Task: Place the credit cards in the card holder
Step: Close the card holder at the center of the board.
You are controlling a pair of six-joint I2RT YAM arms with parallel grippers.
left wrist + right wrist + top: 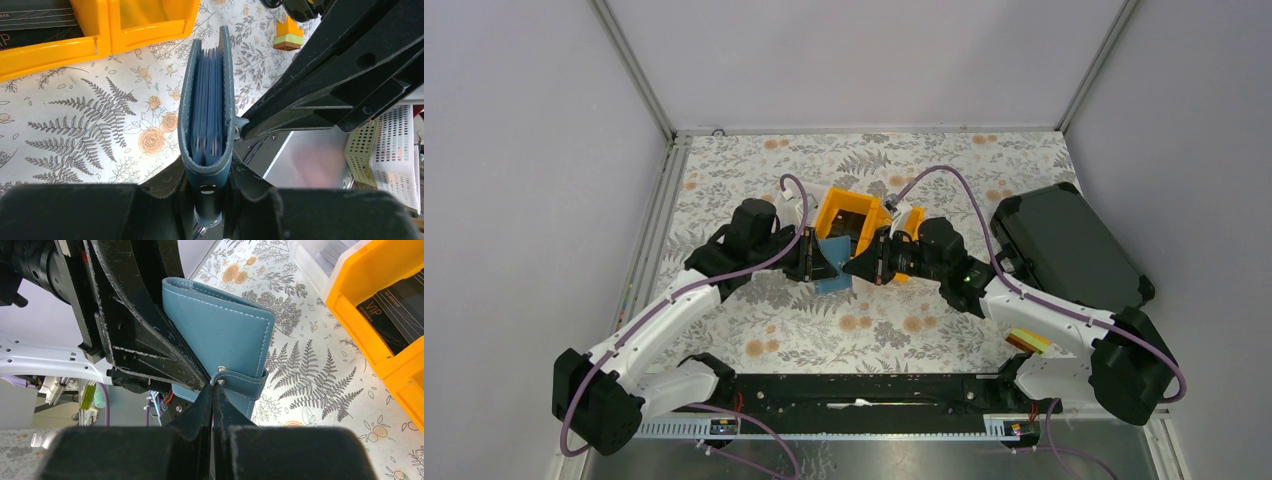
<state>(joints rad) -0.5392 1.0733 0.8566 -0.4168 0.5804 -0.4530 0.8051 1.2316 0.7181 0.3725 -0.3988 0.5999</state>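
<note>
Left gripper (207, 179) clamps one end of the teal card holder (220, 325), its fingers pressed to both covers. From the opposite side, the right gripper (214, 390) is pinched tight on the holder's small tab, beside the snap. The arms meet at mid-table over the floral cloth (864, 330). A large black hard case (1064, 245) lies at the right edge. Just behind the grippers sits an orange bin (844, 212). The holder is folded shut and held on edge between the two grippers. Dark credit cards (395, 310) lie inside the bin, one marked VIP.
</note>
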